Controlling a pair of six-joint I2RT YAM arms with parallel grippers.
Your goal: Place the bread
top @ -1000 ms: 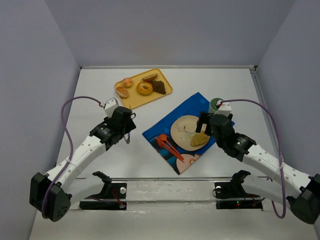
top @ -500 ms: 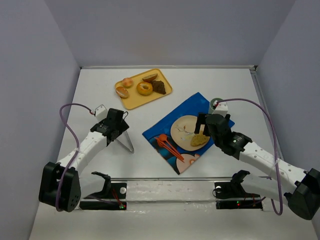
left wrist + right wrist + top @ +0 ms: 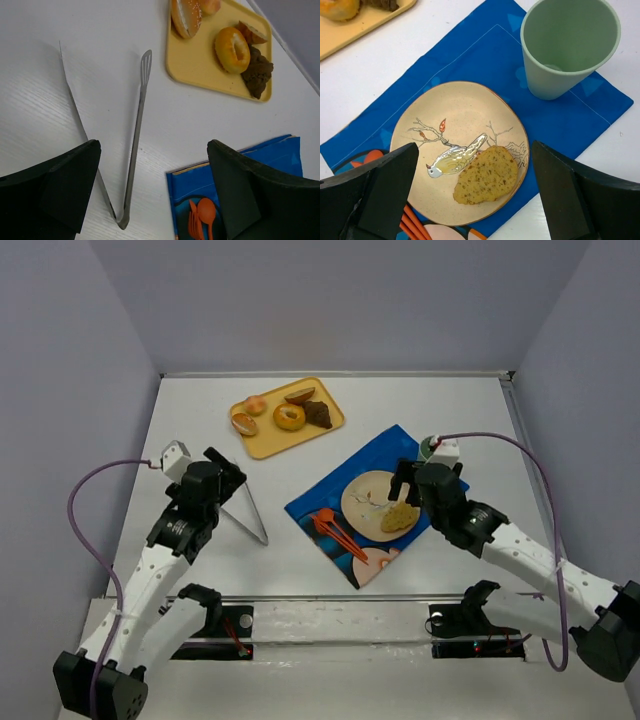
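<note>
Notably, the bread (image 3: 487,175) lay flat on the near-right part of the bird-patterned plate (image 3: 445,105), its edge close to the rim. The plate sat on the blue placemat (image 3: 485,55), with the green cup (image 3: 567,45) just beyond it at the far right. The right gripper (image 3: 473,150) hung over the plate, fingers spread wide, grasping nothing and clear of the bread. The left gripper (image 3: 153,145) hung over the desk (image 3: 30,50) at the left, fingers likewise spread and empty, above the metal tongs (image 3: 137,130) lying near the yellow tray (image 3: 200,70) of pastries.
</note>
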